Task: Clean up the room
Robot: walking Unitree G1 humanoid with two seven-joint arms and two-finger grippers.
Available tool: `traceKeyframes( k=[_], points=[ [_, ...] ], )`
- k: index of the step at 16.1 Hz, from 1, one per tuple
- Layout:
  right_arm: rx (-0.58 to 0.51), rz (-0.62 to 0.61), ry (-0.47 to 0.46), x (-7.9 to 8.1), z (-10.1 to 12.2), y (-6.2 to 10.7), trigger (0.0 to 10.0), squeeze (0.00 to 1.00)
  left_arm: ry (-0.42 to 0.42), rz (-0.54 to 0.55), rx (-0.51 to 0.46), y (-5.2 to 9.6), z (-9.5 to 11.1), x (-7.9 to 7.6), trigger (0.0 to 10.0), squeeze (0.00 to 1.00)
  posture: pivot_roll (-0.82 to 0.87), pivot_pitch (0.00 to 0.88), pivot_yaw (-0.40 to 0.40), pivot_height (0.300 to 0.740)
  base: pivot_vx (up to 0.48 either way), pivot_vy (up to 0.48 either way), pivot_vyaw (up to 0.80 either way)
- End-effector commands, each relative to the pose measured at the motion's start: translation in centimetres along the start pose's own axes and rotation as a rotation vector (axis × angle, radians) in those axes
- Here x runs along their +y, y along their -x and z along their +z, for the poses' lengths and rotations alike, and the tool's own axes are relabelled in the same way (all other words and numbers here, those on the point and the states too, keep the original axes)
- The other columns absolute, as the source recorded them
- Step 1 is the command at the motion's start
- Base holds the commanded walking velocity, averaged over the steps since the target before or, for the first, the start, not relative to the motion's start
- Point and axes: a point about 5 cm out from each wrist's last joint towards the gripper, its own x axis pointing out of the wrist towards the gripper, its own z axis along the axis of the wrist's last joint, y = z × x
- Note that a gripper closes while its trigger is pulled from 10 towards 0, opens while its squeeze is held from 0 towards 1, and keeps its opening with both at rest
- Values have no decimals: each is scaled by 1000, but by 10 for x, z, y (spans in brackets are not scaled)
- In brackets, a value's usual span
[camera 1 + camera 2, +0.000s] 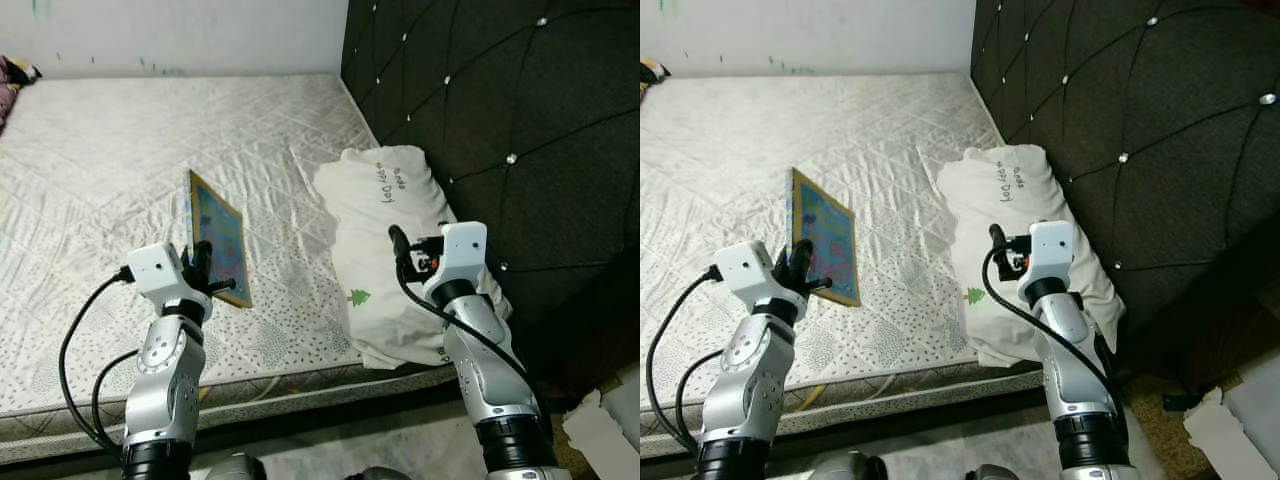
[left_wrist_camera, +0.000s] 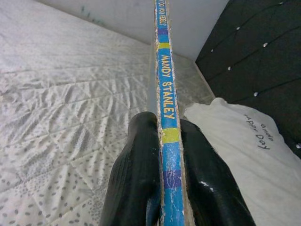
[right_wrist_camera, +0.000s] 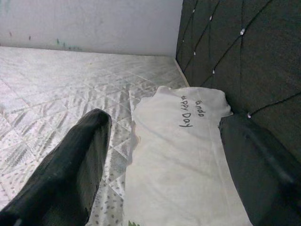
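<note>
Bare quilted mattress [image 1: 120,170]: the left gripper [image 1: 203,268] clamps a picture book [image 1: 218,236] upright near its front edge. The right gripper [image 1: 400,250] hovers, fingers apart, over the pillow [image 1: 375,200]. Carrying the thin book off probably needs that spine pinch kept firm.

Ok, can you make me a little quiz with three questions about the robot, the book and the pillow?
1. Where does the pillow lie?
A. on the floor
B. on the mattress beside the dark headboard
C. in the left gripper

2. What colour is the pillow?
A. white
B. red
C. black

3. How are the left gripper's jaws?
A. wide open
B. shut on the book
C. shut on the pillow

Answers: 1 B, it rests against the headboard. 2 A, white cloth with dark writing. 3 B, both black fingers pinch the book's spine.
</note>
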Motion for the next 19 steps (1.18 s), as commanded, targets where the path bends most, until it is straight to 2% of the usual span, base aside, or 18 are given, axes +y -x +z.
traceKeyframes(
  k=[1,8,13,19],
  points=[
    [6,5,3,0,0,3,10000,0,-3,-3,-50,2,9,-4,10000,0,-16,67,-49,701,0,0,0],
    [15,16,7,1,4,5,10000,0,3,19,-47,2,9,-2,10000,0,-21,67,-50,622,0,0,0],
    [18,22,12,2,5,2,10000,0,0,69,-62,3,10,4,10000,0,-17,60,-53,618,0,0,0],
    [15,35,27,3,6,0,10000,0,-6,59,-90,4,16,10,10000,0,-16,57,-56,618,0,0,0]
  ],
)
